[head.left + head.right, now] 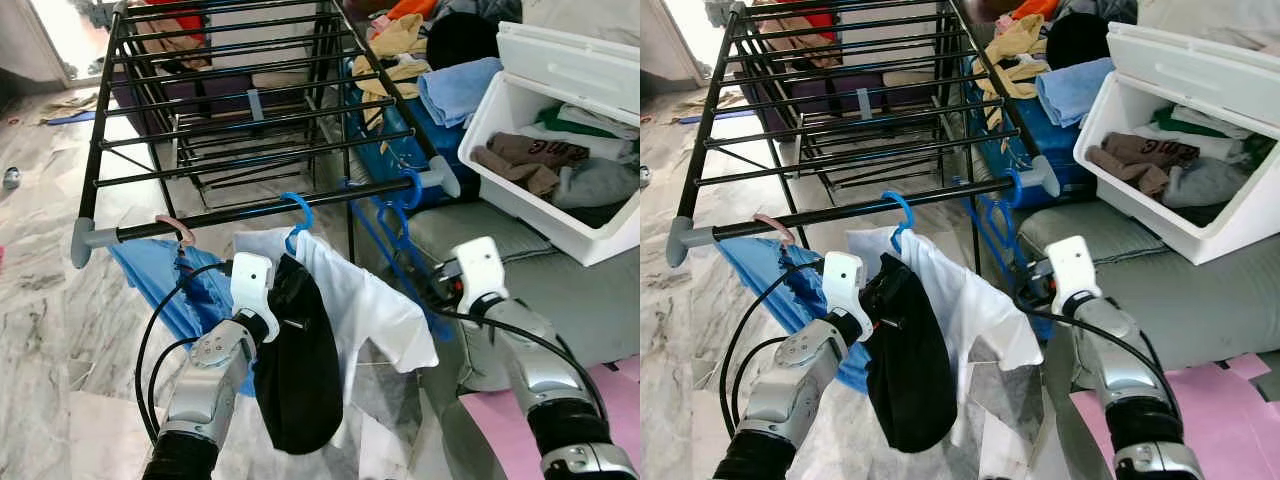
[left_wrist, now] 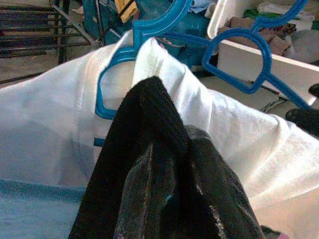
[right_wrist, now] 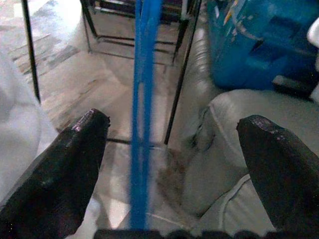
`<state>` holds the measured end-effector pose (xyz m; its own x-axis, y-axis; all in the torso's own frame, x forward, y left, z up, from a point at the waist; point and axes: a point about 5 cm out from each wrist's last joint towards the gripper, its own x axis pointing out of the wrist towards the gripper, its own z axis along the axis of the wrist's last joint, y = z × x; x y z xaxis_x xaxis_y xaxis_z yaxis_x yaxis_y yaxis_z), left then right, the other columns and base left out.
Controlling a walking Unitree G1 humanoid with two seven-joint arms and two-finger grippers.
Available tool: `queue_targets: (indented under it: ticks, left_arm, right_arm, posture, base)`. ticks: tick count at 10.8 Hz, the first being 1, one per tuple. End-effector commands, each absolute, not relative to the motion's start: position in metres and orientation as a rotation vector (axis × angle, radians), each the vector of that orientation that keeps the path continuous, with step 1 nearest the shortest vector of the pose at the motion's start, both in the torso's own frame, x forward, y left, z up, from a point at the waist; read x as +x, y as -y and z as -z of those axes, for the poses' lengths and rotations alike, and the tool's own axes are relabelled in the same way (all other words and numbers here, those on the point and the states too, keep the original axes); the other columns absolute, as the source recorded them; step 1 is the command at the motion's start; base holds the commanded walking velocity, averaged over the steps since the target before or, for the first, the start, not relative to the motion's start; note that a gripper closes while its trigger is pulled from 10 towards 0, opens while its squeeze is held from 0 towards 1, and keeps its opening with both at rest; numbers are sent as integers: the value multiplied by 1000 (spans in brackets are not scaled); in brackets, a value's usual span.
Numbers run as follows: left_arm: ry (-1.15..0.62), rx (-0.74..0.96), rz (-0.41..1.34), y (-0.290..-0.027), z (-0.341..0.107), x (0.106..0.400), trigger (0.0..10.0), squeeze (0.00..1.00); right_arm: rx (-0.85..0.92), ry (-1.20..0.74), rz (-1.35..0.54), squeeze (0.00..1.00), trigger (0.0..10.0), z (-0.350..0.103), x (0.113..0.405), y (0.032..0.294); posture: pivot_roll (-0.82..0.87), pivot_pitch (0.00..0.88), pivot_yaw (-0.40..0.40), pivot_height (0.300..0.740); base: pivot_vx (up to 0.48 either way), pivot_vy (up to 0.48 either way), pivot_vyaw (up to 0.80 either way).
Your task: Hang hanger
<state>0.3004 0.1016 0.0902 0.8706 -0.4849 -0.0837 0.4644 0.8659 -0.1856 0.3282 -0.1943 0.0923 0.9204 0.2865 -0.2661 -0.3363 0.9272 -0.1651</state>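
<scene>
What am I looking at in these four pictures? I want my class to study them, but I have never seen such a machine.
A humanoid robot with two silver arms stands before a black drying rack. The two wide pictures come from its head camera, looking down; the other two from cameras on its wrists. On the rack's front bar hangs a blue hanger carrying a white shirt. The left gripper is holding a black cloth. The right gripper, fingers wide apart, sits around an empty blue hanger without touching it. A white bin of clothes sits on the right.

left pincer [image 1: 290,330] gripping black cloth [image 1: 300,390], storage box [image 1: 560,215] cropped
</scene>
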Motion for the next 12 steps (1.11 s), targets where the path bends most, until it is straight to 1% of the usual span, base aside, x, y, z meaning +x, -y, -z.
queue_targets:
  ticks: [1,3,5,6,7,8,12]
  left_arm:
    - [-117,-144,515,-101,-95,301,10000,0]
    - [-120,-145,516,-100,-94,300,10000,0]
    - [-130,-143,515,-98,-92,299,10000,0]
    - [-134,-142,513,-99,-92,298,10000,0]
    - [-138,-140,511,-99,-90,297,10000,0]
    - [-142,-139,511,-99,-90,297,10000,0]
    - [-153,-134,517,-97,-88,297,10000,0]
  right_arm:
    - [-223,-230,-335,0,10000,-96,335,189]
    - [-203,-207,-314,0,10000,-105,346,185]
    - [-183,-184,-374,0,10000,-109,350,175]
    - [-188,-196,-383,0,10000,-107,350,176]
    - [-193,-226,-400,0,7020,-103,349,179]
    - [-203,-236,-407,0,0,-102,349,181]
    - [-196,-249,-449,0,0,-98,346,183]
  posture:
    - [-27,64,30,740]
    - [-23,66,29,740]
    - [-19,69,23,740]
    - [-19,71,22,740]
    - [-20,71,22,740]
    - [-23,72,21,740]
    - [-25,74,23,740]
  base:
    - [0,0,0]
    - [0,0,0]
    - [0,0,0]
    - [0,0,0]
    - [0,0,0]
    - [0,0,0]
    - [0,0,0]
